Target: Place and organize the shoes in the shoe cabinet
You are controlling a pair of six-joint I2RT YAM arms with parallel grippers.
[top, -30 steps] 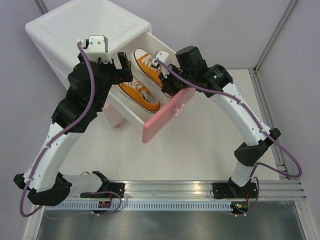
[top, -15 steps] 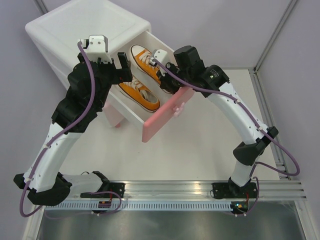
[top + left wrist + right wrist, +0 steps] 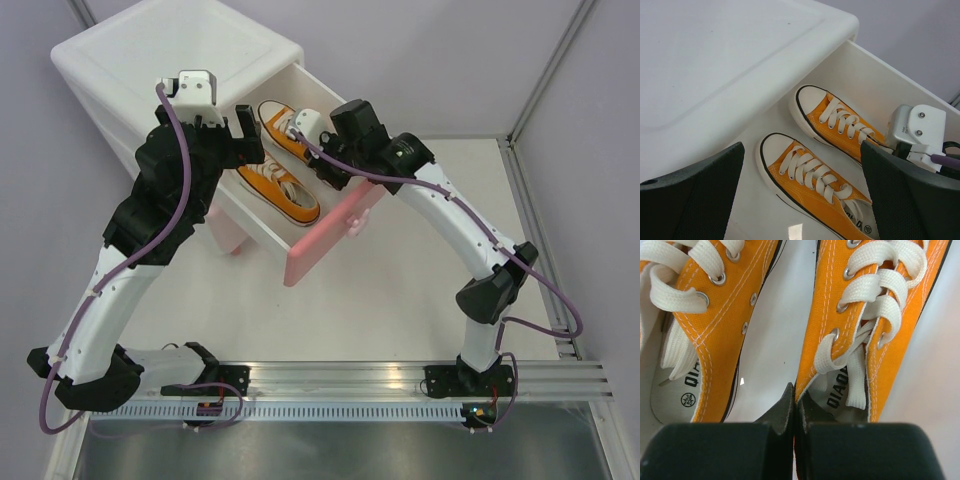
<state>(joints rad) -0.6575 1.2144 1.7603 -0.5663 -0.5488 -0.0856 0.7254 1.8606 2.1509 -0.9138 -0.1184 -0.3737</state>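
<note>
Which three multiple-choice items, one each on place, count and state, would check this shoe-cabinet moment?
1. Where do the orange sneakers lie?
A. on the cabinet top
B. on the table
C. in the open drawer
2. How many sneakers are in view?
A. two
B. three
C. four
3. How is the right gripper?
A. open over the table
B. shut on one sneaker's collar
C. shut on the knob

Answers:
1. C: both lie side by side inside the pulled-out drawer.
2. A: every view shows only the orange pair.
3. B: in the right wrist view its jaws pinch the collar edge of the far sneaker.
</note>
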